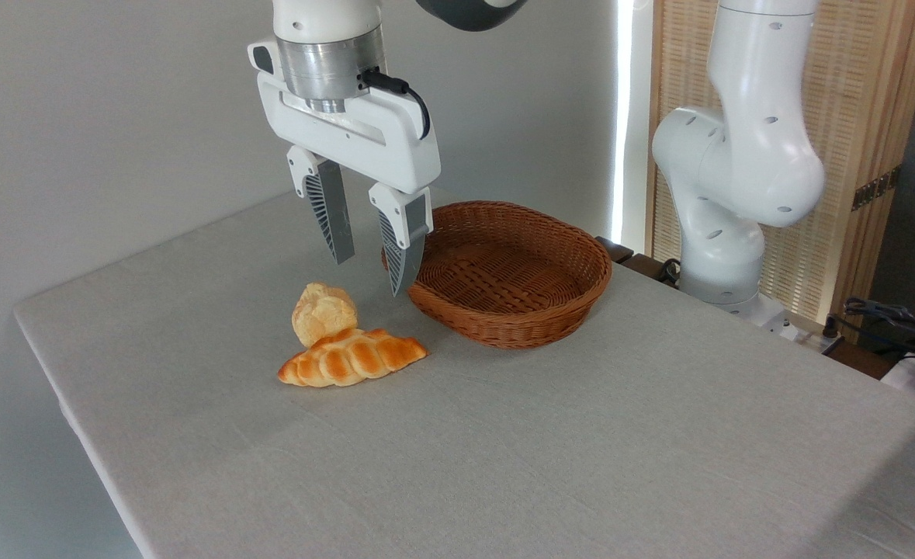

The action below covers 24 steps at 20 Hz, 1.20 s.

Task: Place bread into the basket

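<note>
The bread (323, 312), a small pale golden bun with a cracked top, sits on the grey tablecloth left of centre. The basket (581, 291) of reddish-brown wicker stands to its right, with nothing inside. My gripper (370, 276) hangs open above and slightly right of the bun, its two ribbed fingers pointing down with nothing between them. The right finger (401, 244) overlaps the basket's left rim in the picture. The fingertips are clear of the bun.
A longer braided, orange-glazed loaf (352, 356) lies right in front of the bun, touching it. The arm's white base (729, 233) stands behind the table's right edge. Cables and a dark object (911, 322) lie at far right.
</note>
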Each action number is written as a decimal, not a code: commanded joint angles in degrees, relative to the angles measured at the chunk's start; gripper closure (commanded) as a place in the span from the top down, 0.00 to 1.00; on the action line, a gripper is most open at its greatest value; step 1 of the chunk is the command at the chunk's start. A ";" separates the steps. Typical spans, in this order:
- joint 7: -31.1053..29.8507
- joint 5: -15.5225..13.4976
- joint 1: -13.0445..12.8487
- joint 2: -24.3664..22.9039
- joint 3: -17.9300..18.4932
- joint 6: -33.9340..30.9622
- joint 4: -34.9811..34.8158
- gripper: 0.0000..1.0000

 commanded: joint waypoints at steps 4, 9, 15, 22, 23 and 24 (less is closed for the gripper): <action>1.12 -0.02 -0.06 0.02 0.41 -1.34 0.34 1.00; 1.12 -0.02 -0.32 -0.16 0.24 -1.17 -0.36 1.00; 1.12 -0.02 -2.25 -0.51 -0.29 0.23 -2.74 1.00; 1.20 0.07 -10.07 0.02 -0.38 11.73 -7.13 1.00; 1.81 0.24 -10.95 0.10 -0.38 14.45 -8.00 1.00; 4.26 0.15 -11.92 0.54 -0.38 17.00 -9.14 1.00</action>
